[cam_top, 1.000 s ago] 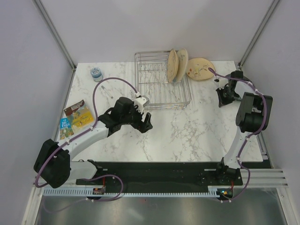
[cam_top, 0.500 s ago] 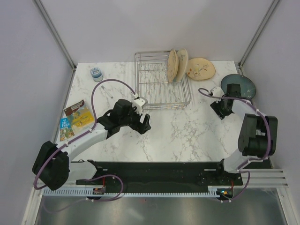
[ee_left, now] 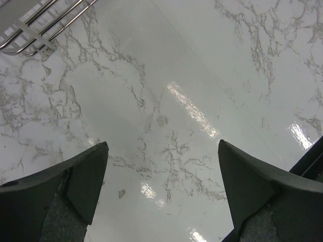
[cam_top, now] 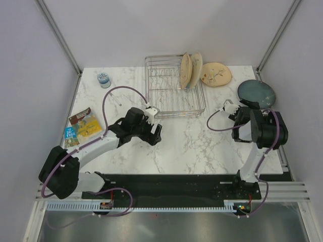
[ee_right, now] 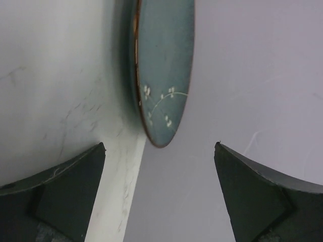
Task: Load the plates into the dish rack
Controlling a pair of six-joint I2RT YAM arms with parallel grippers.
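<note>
We find the dish rack point(cam_top: 161, 85) at the far middle of the marble table point(cam_top: 202, 146). Two plates stand on edge among the tines at its right end: the first plate point(cam_top: 185, 70) and, just beside it, the second plate point(cam_top: 196, 66). A cream plate point(cam_top: 216, 74) with leaf sprigs lies flat on the table just right of the rack, outside it. A teal plate point(cam_top: 256, 93) lies flat at the table's right edge, its outer part reaching past that edge.

The right gripper point(ee_right: 159, 146) faces the teal plate with its jaws spread wide and nothing between them. The left gripper point(ee_left: 162, 145) hangs over bare marble near the rack's front corner, its jaws likewise wide and empty.

A small blue jar point(cam_top: 104, 79) and snack packets point(cam_top: 82, 126) sit at the left side, well apart from the rack.
</note>
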